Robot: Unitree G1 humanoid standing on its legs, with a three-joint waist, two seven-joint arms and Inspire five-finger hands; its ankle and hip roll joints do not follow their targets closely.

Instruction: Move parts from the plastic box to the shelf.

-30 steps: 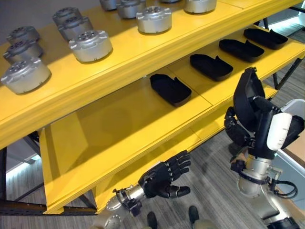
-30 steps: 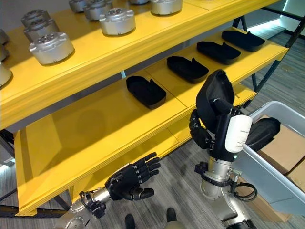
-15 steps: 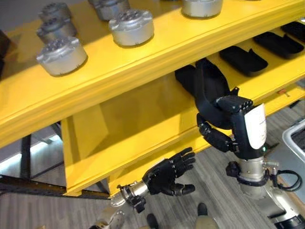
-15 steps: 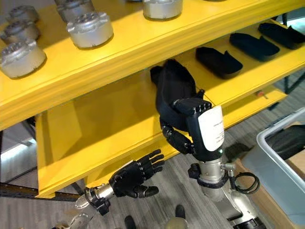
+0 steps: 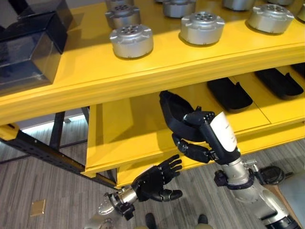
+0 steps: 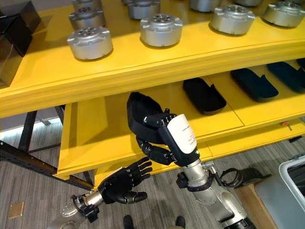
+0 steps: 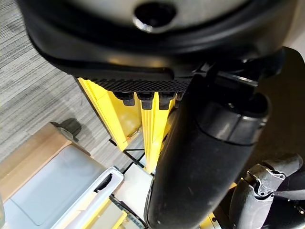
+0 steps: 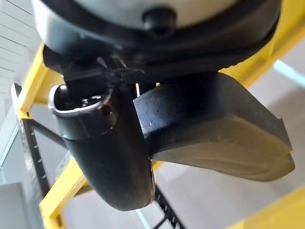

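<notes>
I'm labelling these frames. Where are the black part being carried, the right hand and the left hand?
black part (image 5: 170,109): left eye view, upper shell.
right hand (image 5: 196,149): left eye view, curled fingers under the part.
left hand (image 6: 120,183): right eye view, palm.

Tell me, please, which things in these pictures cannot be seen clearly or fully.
- The black part held by the right hand: its near end, eye views, hidden by the hand.
- The lower shelf: its back, eye views, hidden under the upper shelf.
- The dark box: cut by the left edge.
- The left hand is open, holding nothing.
</notes>
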